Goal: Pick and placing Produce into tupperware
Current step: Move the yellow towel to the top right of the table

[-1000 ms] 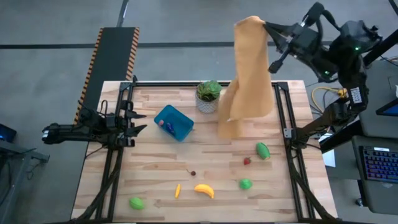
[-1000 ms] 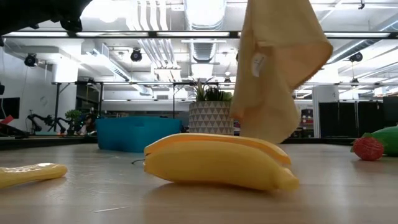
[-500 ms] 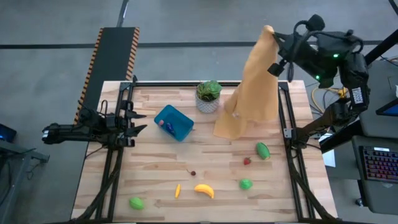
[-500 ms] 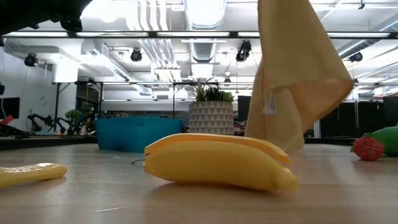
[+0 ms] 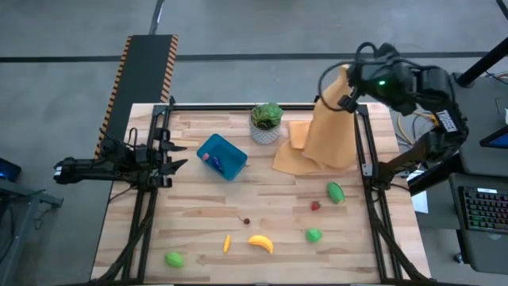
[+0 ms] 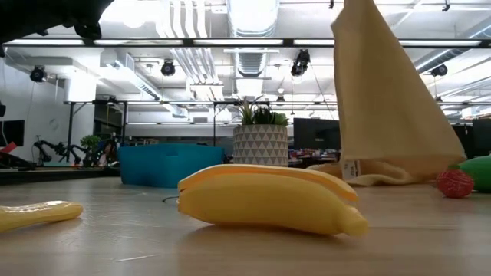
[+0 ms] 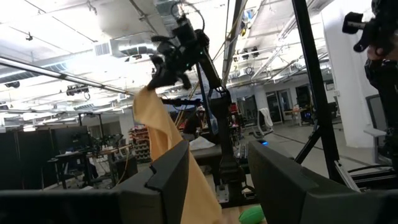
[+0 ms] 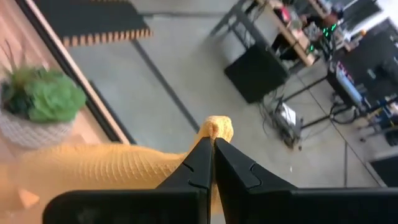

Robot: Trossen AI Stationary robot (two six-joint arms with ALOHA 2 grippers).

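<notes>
My right gripper (image 5: 347, 78) is high over the table's far right corner, shut on the top of an orange-yellow cloth (image 5: 329, 127). The cloth hangs in a cone, and its lower end (image 5: 295, 155) lies on the table. The blue tupperware (image 5: 221, 156) sits tilted at centre left with small pieces (image 5: 212, 160) inside. Produce lies loose on the near half of the table: a banana (image 5: 260, 243), an orange-yellow piece (image 5: 226, 243), green pieces (image 5: 336, 191) (image 5: 314, 235) (image 5: 175, 258) and a red one (image 5: 315, 206). My left gripper (image 5: 179, 156) waits open at the left edge. My right gripper pinches the cloth's top tip (image 8: 216, 127) between its two shut fingers (image 8: 200, 163); a small bunch of cloth pokes out past the fingertips. The fingers slant down from the table's right side. The cloth hangs below them, and its lower end (image 6: 360, 178) rests crumpled on the table.
A leafy plant in a white pot (image 5: 267, 123) stands at the far middle, just left of the cloth. A tiny brown piece (image 5: 246, 221) lies mid-table. Black frame rails (image 5: 361, 159) run along the left and right sides of the table.
My right gripper has sunk and tipped from pointing upward to slanting down, staying shut on the cloth. The cloth has come down with it and swung toward the table's right edge. Its lower end now lies bunched and spread on the table.
</notes>
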